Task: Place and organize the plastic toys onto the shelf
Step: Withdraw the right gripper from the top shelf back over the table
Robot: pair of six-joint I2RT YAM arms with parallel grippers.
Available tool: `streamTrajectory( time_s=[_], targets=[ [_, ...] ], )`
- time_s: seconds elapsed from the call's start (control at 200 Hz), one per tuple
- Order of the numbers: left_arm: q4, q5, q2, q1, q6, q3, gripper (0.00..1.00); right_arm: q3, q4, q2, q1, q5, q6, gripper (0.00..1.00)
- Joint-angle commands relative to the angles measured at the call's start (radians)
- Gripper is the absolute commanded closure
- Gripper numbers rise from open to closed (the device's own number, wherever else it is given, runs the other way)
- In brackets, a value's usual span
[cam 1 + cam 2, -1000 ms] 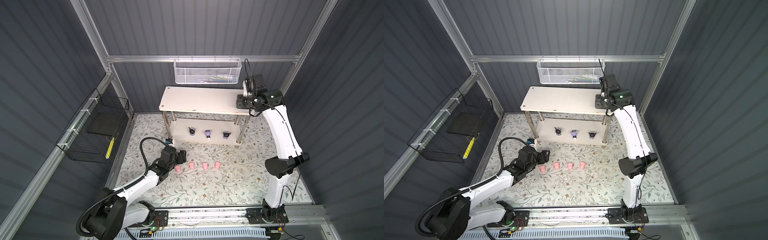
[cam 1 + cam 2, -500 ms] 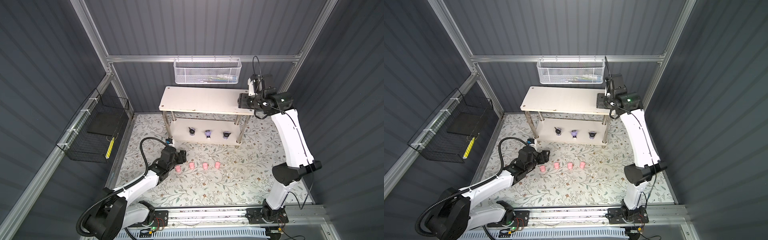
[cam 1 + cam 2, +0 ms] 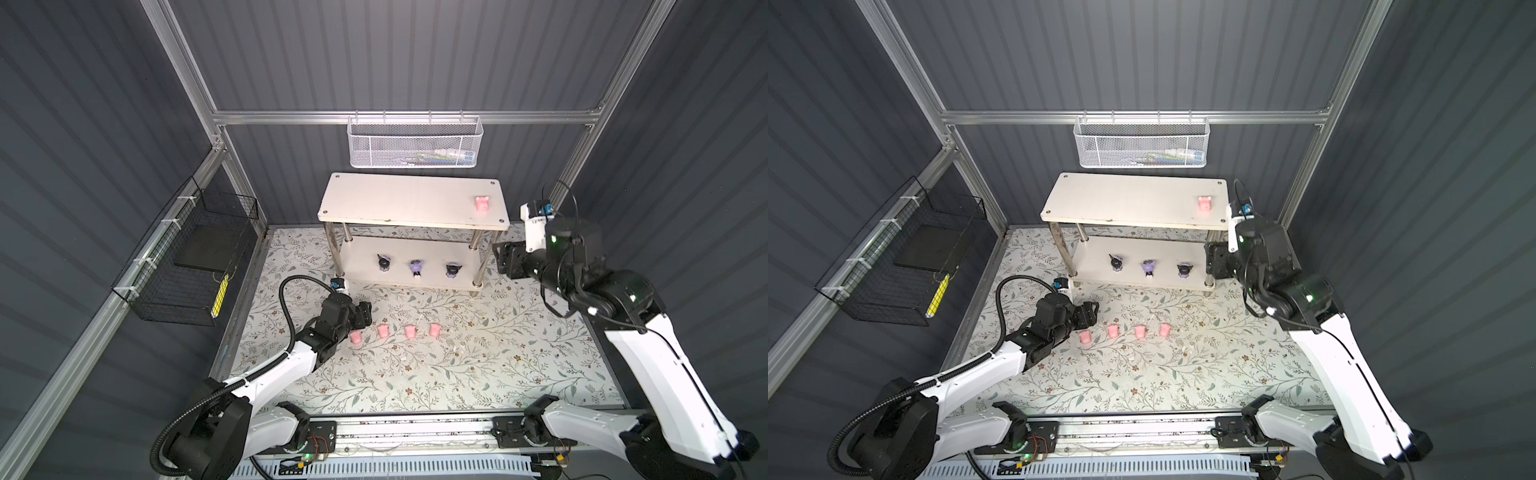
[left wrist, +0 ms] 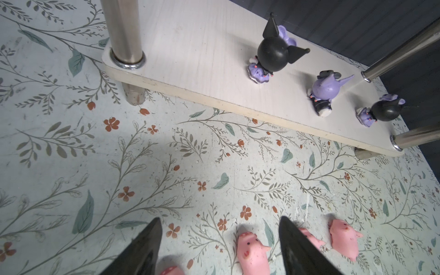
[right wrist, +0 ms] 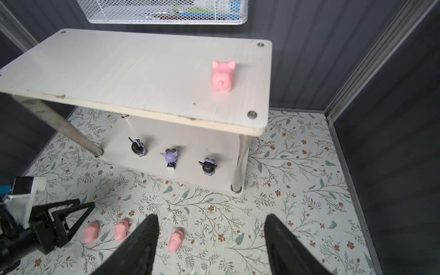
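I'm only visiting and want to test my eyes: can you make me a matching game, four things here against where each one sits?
Things:
1 lone pink pig
2 purple figurines
3 row of four pink pigs
4 white mesh basket

Places:
A floral mat
B back rail
C shelf top tier
D shelf lower tier

Pairs: 1-C, 2-D, 3-A, 4-B.

Left hand (image 4: 219, 221) low, jaws apart, right hand (image 5: 210, 216) raised, jaws apparently spread, empty.
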Motion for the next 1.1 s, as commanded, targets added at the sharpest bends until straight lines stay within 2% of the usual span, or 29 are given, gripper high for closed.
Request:
streamTrajectory(
  time_s=[0.0,0.19,0.385,0.645,0.83,1.096],
  targets=[
    [-0.034,-0.034,-0.021,0.005,-0.007,0.031,0.22,-0.175,0.063,-0.096,0.069,0.096,0.088,0.28],
    [-0.043,-0.065,-0.020,0.006,-0.023,0.040,0.22,-0.484,0.155,-0.187,0.177,0.119,0.270,0.28],
    [-0.043,-0.071,-0.024,0.004,-0.034,0.039,0.22,-0.636,0.317,-0.077,0.263,0.121,0.392,0.27],
    [-0.041,-0.067,-0.039,0.006,-0.041,0.027,0.22,-0.618,0.444,0.245,0.292,0.121,0.562,0.28],
    [-0.038,-0.065,-0.046,0.006,-0.040,0.020,0.22,-0.546,0.465,0.457,0.299,0.095,0.622,0.29],
    [-0.028,-0.043,-0.045,0.005,-0.037,0.012,0.22,-0.483,0.455,0.638,0.298,0.029,0.696,0.33]
  ],
)
